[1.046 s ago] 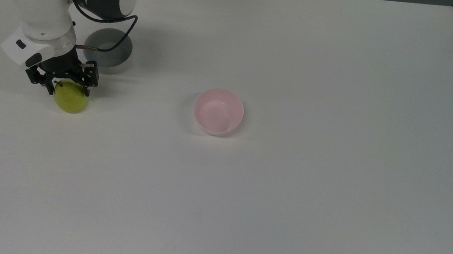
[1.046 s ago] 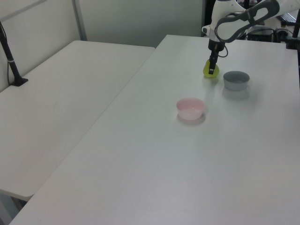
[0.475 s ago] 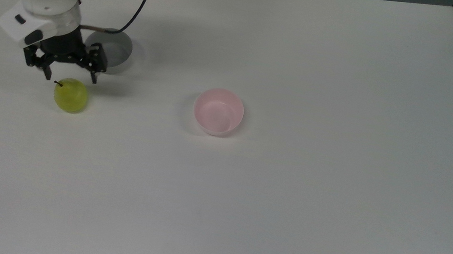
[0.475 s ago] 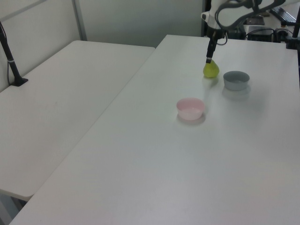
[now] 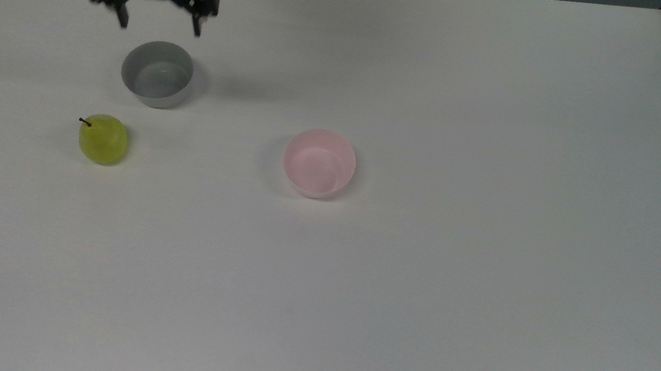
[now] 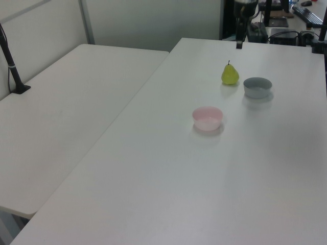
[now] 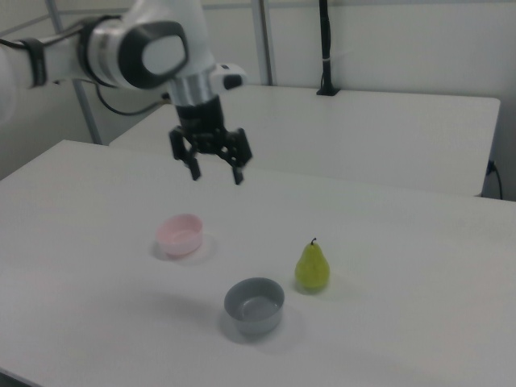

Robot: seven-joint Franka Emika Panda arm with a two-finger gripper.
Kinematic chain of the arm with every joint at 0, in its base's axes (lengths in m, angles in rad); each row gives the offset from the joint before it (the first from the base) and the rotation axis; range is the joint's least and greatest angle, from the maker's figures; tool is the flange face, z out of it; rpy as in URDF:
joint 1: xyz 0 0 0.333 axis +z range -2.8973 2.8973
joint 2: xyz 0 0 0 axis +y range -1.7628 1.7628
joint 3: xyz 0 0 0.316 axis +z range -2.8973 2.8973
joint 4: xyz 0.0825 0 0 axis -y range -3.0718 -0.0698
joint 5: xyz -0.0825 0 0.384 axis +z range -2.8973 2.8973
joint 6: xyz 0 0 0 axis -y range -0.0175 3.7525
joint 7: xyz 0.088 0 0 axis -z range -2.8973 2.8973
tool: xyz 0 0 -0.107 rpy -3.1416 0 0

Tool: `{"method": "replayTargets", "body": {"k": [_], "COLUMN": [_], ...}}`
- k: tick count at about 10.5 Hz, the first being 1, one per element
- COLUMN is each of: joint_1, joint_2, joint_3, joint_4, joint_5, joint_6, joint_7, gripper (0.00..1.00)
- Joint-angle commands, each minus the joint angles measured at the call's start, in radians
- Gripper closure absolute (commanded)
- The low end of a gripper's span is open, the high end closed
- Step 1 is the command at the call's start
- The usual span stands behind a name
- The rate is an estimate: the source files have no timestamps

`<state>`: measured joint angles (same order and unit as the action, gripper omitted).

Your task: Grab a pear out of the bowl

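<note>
Pear out of bowl, set down

Pear [image 5: 102, 139] upright on table [image 5: 419, 283], bowl [image 5: 319, 163] empty, gripper [image 5: 156, 19] raised, spread wide, holding nothing; apparently nothing left.

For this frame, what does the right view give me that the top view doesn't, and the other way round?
The right view alone shows the pear's upright, tapered profile, the gripper hanging well above the table, and the arm's wrist and upper links behind it. The top view alone shows straight into both bowls: the pink bowl and the grey bowl are both empty. It also shows part of the table's outline. Both show the open gripper holding nothing, the pear standing on the table outside either bowl, and the two bowls apart.
</note>
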<state>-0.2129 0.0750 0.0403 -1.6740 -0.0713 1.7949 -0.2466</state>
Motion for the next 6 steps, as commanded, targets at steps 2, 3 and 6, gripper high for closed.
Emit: {"method": "replayTargets", "body": {"k": [2,3,6], "joint_1": [0.104,0.142,0.276], "joint_2": [-0.130,-0.139,-0.129], "joint_3": [-0.022,-0.045,-0.163], "joint_4": [-0.027,-0.027,-0.039], "joint_5": [0.005,0.030,0.129], "joint_6": [-0.135,-0.137,-0.102], "joint_7": [0.098,0.137,0.135], "gripper": [0.00,0.00,0.00]}}
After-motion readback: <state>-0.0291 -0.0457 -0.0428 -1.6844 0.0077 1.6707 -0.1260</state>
